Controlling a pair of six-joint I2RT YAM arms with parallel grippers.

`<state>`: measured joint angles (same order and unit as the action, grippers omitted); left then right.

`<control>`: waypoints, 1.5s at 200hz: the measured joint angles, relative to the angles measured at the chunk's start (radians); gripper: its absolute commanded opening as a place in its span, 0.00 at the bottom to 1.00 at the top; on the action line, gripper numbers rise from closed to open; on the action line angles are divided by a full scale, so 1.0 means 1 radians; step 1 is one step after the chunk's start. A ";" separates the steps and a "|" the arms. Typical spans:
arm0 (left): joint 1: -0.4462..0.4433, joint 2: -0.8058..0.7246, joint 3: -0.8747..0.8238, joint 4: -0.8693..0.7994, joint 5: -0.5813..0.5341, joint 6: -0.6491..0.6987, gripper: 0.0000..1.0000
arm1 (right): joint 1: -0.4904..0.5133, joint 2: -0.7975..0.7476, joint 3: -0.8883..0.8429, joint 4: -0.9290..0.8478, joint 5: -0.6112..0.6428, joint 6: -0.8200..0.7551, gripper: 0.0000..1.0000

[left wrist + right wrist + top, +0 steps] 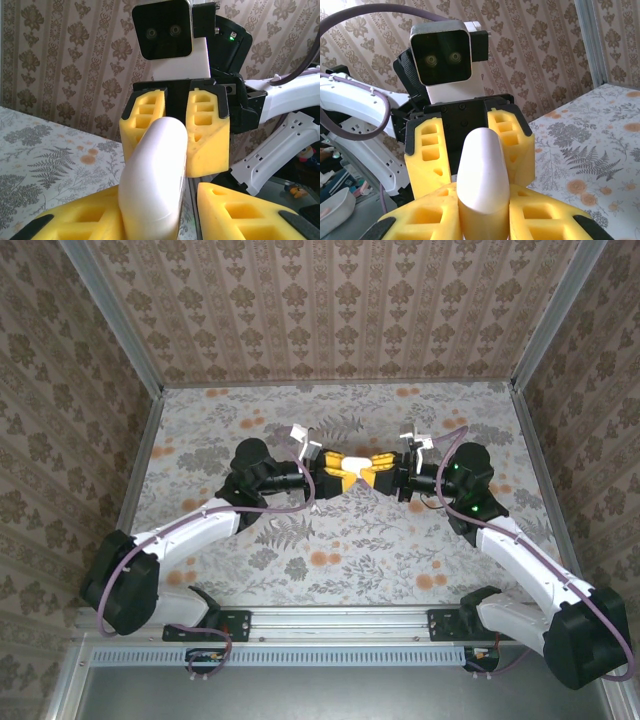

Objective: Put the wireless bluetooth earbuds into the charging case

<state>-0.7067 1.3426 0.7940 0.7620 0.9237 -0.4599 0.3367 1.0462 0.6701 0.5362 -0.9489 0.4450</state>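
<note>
Where the two arms meet at the centre of the top view, the white, smooth, pebble-shaped plastic charging case [356, 461] is held above the counter [400, 550], a matte surface printed with ferns and orange flowers. The right claw [376, 473], with yellow moulded fingers and square pockets, is clamped on one end. The left claw [342, 473] stands narrow around the other end. A slim gap shows on one side, so its grip cannot be confirmed. In each wrist view the rounded case blocks the centre of the opposing claw. Walls of damask wallpaper [330, 310] enclose the cell.
</note>
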 measured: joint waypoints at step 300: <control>-0.027 -0.147 -0.016 -0.262 -0.240 0.454 0.15 | 0.017 -0.050 0.233 -0.614 0.170 0.007 0.66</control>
<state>-0.7334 1.1954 0.7784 0.4999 0.6838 -0.0055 0.3534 0.9958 0.9028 -0.0776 -0.7788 0.4519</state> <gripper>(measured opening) 0.212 0.658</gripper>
